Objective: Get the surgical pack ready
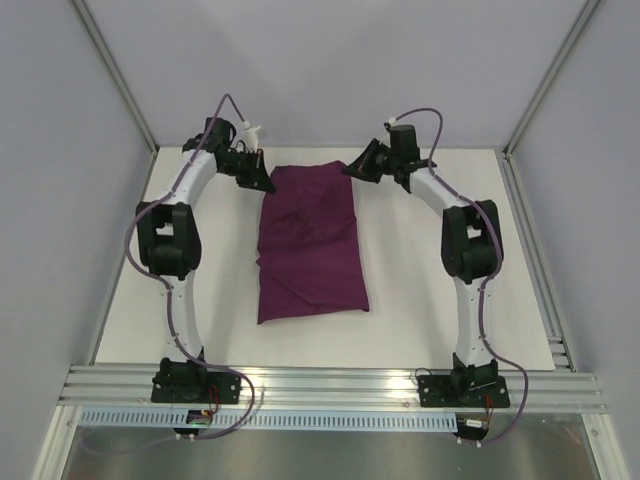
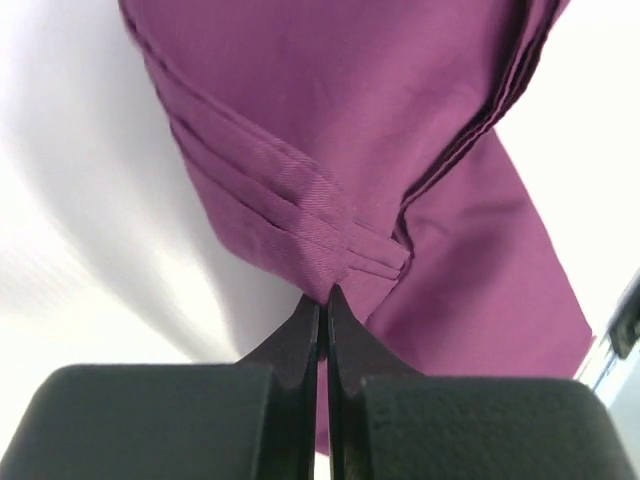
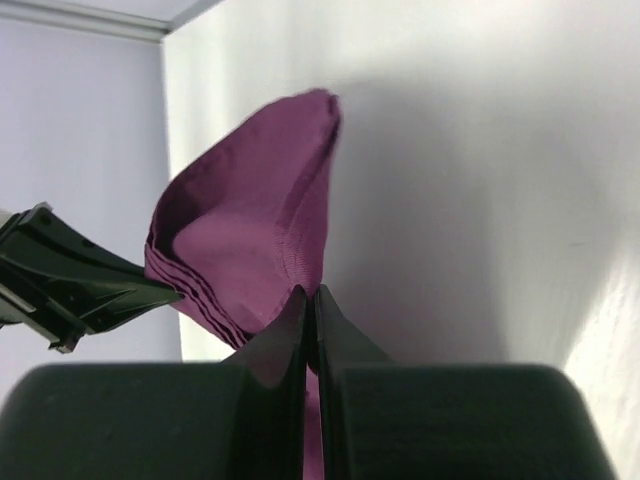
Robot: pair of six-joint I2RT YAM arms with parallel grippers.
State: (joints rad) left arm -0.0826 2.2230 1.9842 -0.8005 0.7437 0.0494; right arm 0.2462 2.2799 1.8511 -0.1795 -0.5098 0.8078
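At its far-left corner, the surgical pack is pinched by the left claw, whose jaws are fully closed on the layered hem. The right claw is likewise closed on the far-right corner. This paired hold likely serves to lift one edge evenly. Between both claws and nearward from them, the pack lies as a plum-purple folded rectangle, creased.

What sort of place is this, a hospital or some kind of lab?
Probably a robot test cell, not a hospital: a left arm and right arm bolted to a metal rail at a white table, plain walls around it, one folded purple drape on it.
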